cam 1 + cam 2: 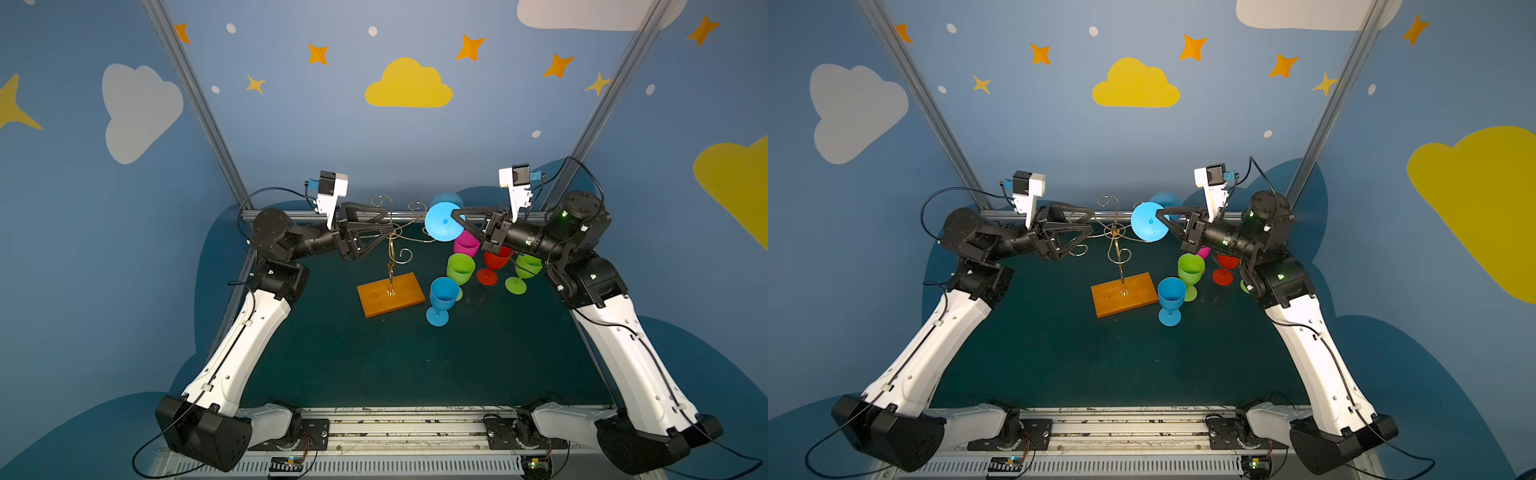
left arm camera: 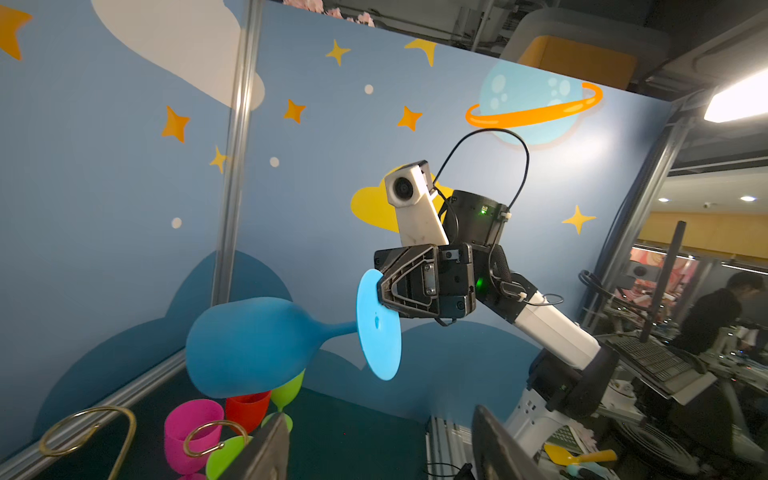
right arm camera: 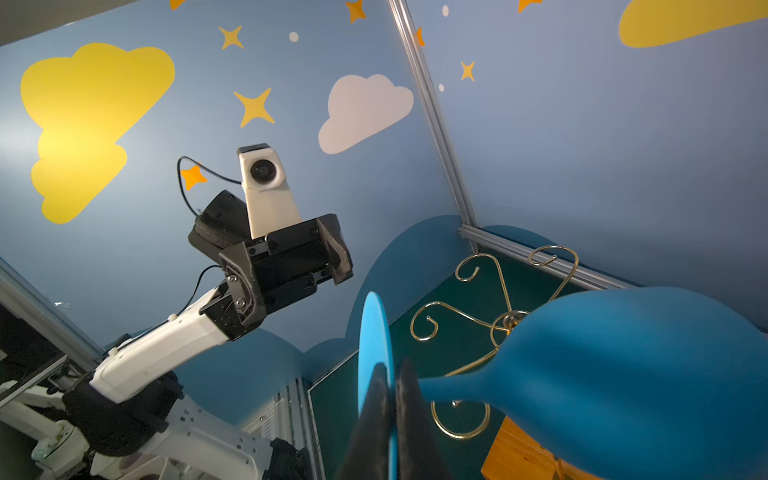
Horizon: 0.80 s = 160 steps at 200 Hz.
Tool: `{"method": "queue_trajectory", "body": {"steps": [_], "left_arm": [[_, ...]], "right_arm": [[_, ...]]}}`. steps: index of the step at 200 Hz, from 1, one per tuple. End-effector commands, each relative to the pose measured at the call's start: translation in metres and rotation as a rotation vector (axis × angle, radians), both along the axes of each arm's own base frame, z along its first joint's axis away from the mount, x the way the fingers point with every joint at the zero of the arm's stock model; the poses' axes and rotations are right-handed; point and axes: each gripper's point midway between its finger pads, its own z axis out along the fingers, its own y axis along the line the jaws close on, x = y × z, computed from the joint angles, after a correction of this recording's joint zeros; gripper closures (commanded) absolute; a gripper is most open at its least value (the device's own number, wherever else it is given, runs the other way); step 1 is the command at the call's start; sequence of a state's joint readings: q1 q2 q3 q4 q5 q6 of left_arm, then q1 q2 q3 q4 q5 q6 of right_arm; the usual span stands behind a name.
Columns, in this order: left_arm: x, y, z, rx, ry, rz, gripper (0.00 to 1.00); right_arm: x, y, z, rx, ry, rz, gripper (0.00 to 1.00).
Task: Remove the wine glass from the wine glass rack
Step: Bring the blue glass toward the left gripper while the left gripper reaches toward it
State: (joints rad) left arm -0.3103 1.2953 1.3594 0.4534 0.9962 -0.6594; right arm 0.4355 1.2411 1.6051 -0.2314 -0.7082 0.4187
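Spreading under everything is the dark green table [image 1: 415, 365], and on it stands the wine glass rack [image 1: 386, 297], its wooden base set near the middle where both arms can reach the curled wires on top. To the right of the rack a cluster of coloured glasses [image 1: 460, 268] stands upright on the mat, probably parked there to leave room round the stand. The blue wine glass [image 2: 249, 345] is off the rack: it hangs in the air just beside the right-hand curls, tipped on its side with the bowl toward the back wall, and the left wrist view shows no wire round its stem. That attitude suits a glass slid sideways out of a hook. The right gripper [image 2: 381, 293] carries it, fingers [image 3: 374, 415] pinched tight on the edge of the round foot [image 2: 380, 332]. The left gripper [image 3: 291, 268] sits close by the rack's top, jaws well apart with nothing between them, seemingly placed to steady the light stand; whether it touches the wire I cannot tell.
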Motion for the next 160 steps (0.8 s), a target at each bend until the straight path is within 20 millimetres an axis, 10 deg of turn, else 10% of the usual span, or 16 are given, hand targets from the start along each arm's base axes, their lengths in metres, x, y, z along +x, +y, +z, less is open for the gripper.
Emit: {"method": "queue_trajectory", "body": {"steps": [1, 54, 160], "left_arm": [[-0.020, -0.015, 0.009, 0.008, -0.035, -0.106, 0.32], [-0.007, -0.038, 0.000, 0.009, 0.032, -0.139, 0.35], [0.001, -0.048, -0.007, 0.005, 0.113, -0.161, 0.97]], "right_arm": [[-0.016, 0.002, 0.016, 0.000, -0.078, 0.026, 1.00], [-0.021, 0.022, 0.011, -0.006, -0.076, 0.081, 1.00], [-0.025, 0.038, 0.002, -0.041, -0.089, 0.096, 1.00]]}}
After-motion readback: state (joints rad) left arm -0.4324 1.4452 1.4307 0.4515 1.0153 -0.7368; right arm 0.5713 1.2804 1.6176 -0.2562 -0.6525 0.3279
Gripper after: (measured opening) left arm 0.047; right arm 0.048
